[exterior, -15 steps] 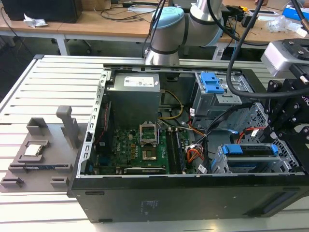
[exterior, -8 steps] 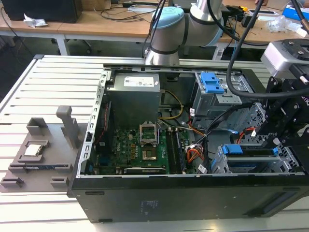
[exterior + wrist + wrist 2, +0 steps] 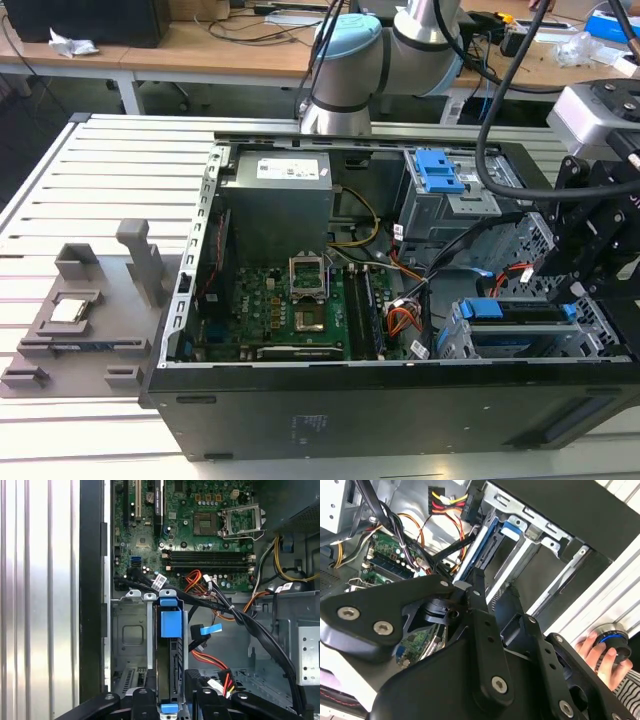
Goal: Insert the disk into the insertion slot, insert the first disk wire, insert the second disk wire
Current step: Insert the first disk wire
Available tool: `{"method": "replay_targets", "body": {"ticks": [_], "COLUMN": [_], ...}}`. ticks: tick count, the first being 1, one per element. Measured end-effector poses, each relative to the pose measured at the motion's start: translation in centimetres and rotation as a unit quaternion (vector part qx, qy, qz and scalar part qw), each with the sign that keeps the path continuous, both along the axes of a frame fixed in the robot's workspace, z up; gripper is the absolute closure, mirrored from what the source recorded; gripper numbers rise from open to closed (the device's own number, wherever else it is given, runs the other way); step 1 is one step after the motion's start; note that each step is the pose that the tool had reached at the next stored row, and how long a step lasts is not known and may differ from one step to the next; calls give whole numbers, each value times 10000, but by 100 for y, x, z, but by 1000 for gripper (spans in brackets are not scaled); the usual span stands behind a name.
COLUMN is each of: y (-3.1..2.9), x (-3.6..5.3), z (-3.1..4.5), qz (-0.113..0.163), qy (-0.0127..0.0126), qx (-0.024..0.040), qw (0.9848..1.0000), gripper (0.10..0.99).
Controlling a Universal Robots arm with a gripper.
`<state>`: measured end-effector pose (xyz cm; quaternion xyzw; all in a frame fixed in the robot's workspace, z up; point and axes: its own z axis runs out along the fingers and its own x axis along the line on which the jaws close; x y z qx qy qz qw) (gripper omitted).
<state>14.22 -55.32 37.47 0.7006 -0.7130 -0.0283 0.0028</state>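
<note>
Jaws of the black gripper point(image 3: 172, 700) stand one on each side of the near end of the disk point(image 3: 169, 652), a flat hard drive seen edge-on in a bright blue plastic carrier frame. Whether they clamp it or have let go I cannot tell.

The disk sits on edge, sunk deep in the insertion slot point(image 3: 130, 630), a silver perforated sheet-metal drive cage at the lower part of the exterior view's right. The black tower case point(image 3: 330, 420) lies on its side, so the bay probably opens upward. That would explain the arm reaching down from above with the drive held on edge.

A black cable connector with a blue pull tab point(image 3: 210, 629) hangs just beside the disk. A black plug on red, yellow and black wires point(image 3: 220, 677) lies near it. Neither looks plugged in, though the disk's socket end is hidden.

In the second wrist view a person's hand point(image 3: 597, 655) rests on a round black knob with a blue ring point(image 3: 612, 640), likely a control kept within reach.

A white label on the grey power supply box point(image 3: 290, 168) and the small white tags on the cables point(image 3: 159, 582) carry print too small to read.
</note>
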Motion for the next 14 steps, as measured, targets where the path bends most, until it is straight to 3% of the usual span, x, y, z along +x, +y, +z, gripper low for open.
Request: {"method": "replay_targets", "body": {"ticks": [7,14], "y": [112,184], "x": [234,402], "z": [-3,-6], "qz": [0,0], "qy": [0,1], "qx": [0,0], "qw": [10000,10000], "gripper": [725,725]}}
